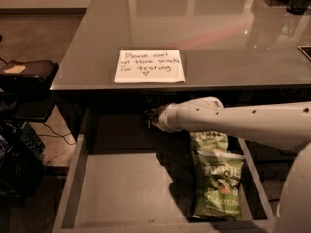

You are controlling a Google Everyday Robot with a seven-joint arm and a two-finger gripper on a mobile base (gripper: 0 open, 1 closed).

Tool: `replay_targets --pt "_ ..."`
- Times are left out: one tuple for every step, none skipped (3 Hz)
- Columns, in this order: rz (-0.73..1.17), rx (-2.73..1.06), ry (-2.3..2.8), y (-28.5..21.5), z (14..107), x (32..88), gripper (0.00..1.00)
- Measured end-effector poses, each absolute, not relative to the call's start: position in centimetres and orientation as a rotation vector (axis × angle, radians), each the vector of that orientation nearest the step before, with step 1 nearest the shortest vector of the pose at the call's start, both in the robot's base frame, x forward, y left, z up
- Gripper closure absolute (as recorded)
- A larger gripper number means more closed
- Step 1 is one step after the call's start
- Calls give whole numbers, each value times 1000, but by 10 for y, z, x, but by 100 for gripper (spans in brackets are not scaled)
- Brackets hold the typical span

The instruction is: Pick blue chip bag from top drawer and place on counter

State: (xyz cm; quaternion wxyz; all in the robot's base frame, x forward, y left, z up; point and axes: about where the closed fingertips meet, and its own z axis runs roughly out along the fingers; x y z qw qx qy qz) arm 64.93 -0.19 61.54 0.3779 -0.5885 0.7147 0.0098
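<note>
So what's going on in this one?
The robot's arm reaches into the open top drawer, with its gripper at the dark back, under the counter edge. Two green chip bags lie along the drawer's right side. The blue chip bag cannot be made out. A handwritten note lies on the counter.

The white arm (243,123) comes in from the right edge and runs almost level toward the left. It tapers slightly and has small dark holes dotted along its upper side. It ends in a rounded white wrist (171,116). Beyond the wrist, the dark hand (149,114) points left. It sits in deep shadow at the far end of the top drawer (121,188), just under the near edge of the counter (97,57). A pale curved part of the robot's body (297,193) fills the near right corner.
</note>
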Motion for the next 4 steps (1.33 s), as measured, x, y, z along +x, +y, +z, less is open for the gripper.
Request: replay_targets --pt "33 -1518 1773 6 632 642 100" --pt "73 -1532 1715 13 649 626 100" --pt "143 -1580 1666 18 663 599 100" --pt "211 -1654 1634 17 672 565 100"
